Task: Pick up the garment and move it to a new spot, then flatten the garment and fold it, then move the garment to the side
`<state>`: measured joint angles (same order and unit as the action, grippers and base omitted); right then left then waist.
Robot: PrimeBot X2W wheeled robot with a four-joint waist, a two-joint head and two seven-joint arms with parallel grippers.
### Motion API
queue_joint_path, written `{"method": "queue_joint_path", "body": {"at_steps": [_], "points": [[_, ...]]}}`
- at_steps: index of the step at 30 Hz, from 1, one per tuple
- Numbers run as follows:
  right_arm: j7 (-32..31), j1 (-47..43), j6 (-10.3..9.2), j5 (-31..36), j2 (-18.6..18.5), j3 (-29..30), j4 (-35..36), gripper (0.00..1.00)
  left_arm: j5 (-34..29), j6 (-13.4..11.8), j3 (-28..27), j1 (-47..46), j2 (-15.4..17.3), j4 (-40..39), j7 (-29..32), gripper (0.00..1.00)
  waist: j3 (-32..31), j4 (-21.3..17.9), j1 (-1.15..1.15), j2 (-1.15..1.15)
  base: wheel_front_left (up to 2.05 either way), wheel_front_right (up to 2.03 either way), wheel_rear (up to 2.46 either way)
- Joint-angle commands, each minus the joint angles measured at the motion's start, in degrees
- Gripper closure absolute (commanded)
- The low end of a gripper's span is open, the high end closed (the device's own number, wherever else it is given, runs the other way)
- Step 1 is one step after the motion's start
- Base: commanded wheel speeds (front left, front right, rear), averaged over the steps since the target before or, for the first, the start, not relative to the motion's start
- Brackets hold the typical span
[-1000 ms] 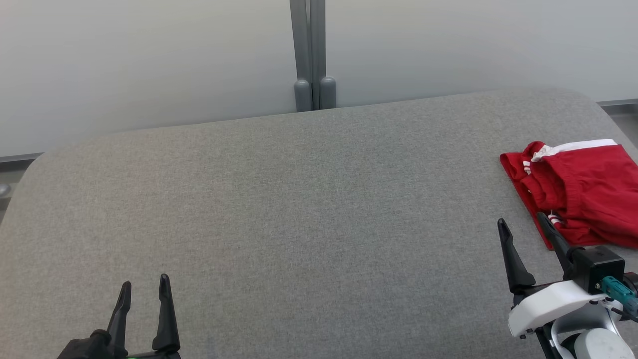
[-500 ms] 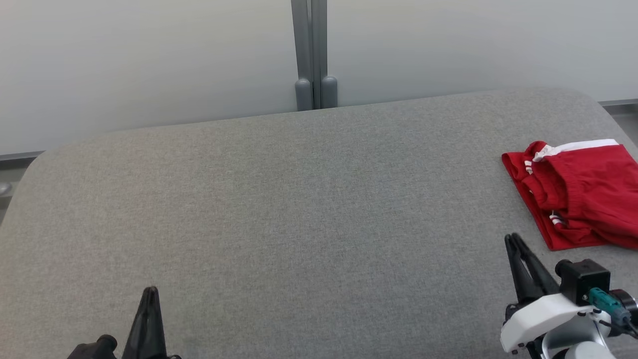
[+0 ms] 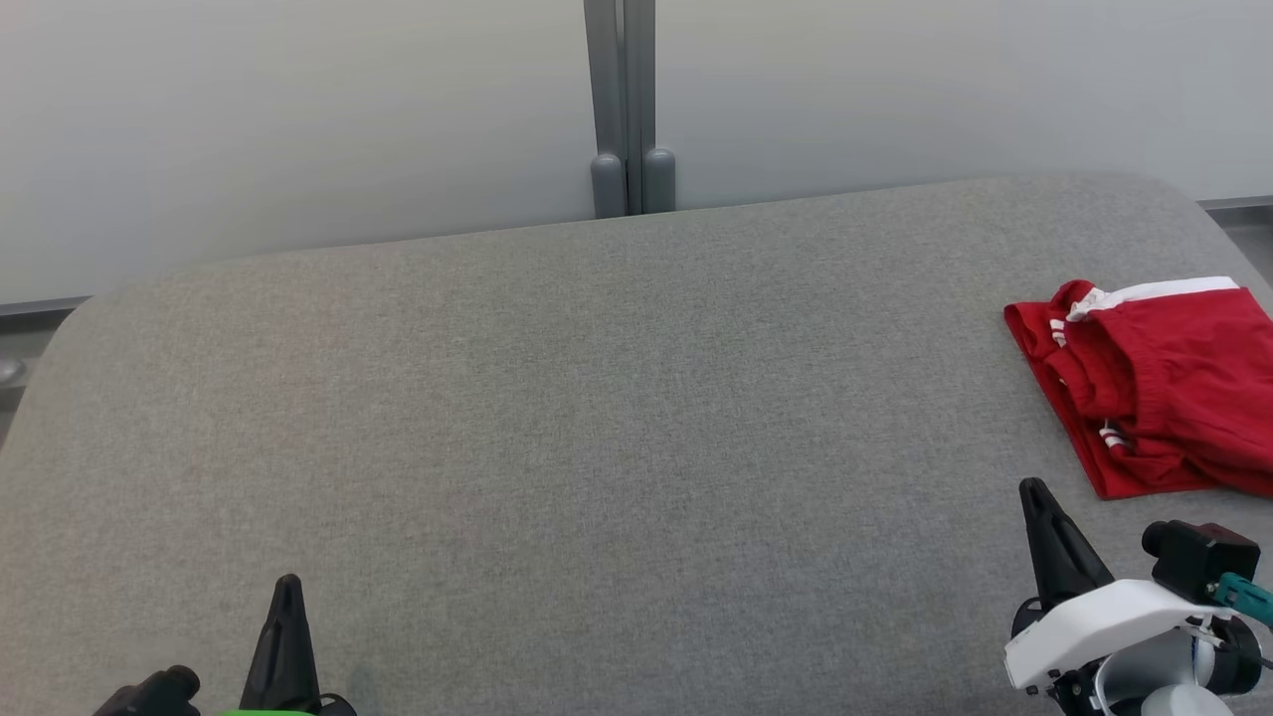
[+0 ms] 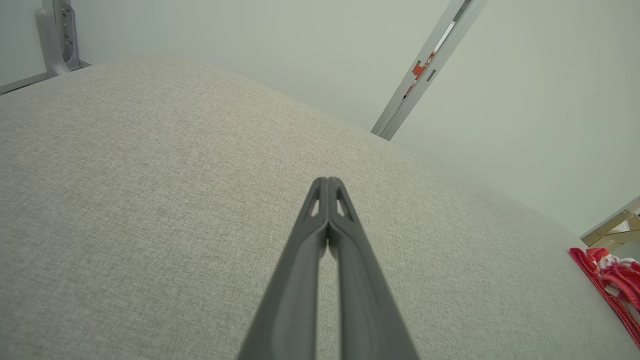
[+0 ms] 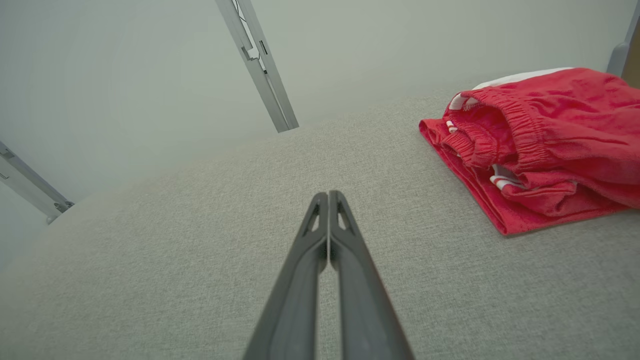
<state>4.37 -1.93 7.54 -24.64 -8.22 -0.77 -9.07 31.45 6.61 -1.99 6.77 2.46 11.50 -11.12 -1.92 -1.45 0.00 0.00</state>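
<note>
- Nearest, at the lower left of the head view, the left gripper [image 3: 286, 589] is clenched on nothing. The left wrist view shows its two long dark fingers pressed together, tips meeting above bare cloth.
- At the lower right, the right gripper [image 3: 1034, 492] is likewise clenched and empty, its fingers joined into one dark spike pointing up and slightly left.
- Just behind that spike sit a white rounded wrist shell [image 3: 1094, 622] and a small black box-shaped camera [image 3: 1198, 552] with a teal plug [image 3: 1245, 593].
- Both grippers are over the wide grey woven-fabric surface with rounded corners [image 3: 597, 398], well apart from each other.
- Farther out, on the right side of that surface, lies the red fabric garment with a gathered elastic waistband and a white band [image 3: 1174, 388]. It is folded into a compact stack, and its right part runs off the head view's edge.
- The garment is near the right gripper's tips, beyond them and to the right, not touching them.
- Small white-striped cord ends [image 3: 1112, 438] peek out at the garment's folded left edge.
- At the far edge, a grey metal upright post with two rounded feet [image 3: 627, 99] rises between pale frosted wall panels [image 3: 298, 129].
</note>
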Motion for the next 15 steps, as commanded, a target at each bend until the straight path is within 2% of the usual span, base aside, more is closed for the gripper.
{"method": "queue_joint_path", "body": {"at_steps": [1, 15], "points": [[-0.4, 1.9, -0.01, -2.6, -0.2, 0.6, 0.6, 1.0, 2.3, 0.2, -0.5, -2.0, 0.2, -0.6, 0.5, 1.0, 0.0, 0.0, 0.0, 0.0, 0.0, 0.0, 0.0], [-2.4, 3.2, -0.02, -15.1, 0.9, 1.9, -0.4, 1.0, 13.6, 0.4, -1.3, -4.3, 0.3, -0.1, 3.8, 1.0, 0.3, 0.2, 0.0, 0.0, 0.0, 0.0, 0.0]]}}
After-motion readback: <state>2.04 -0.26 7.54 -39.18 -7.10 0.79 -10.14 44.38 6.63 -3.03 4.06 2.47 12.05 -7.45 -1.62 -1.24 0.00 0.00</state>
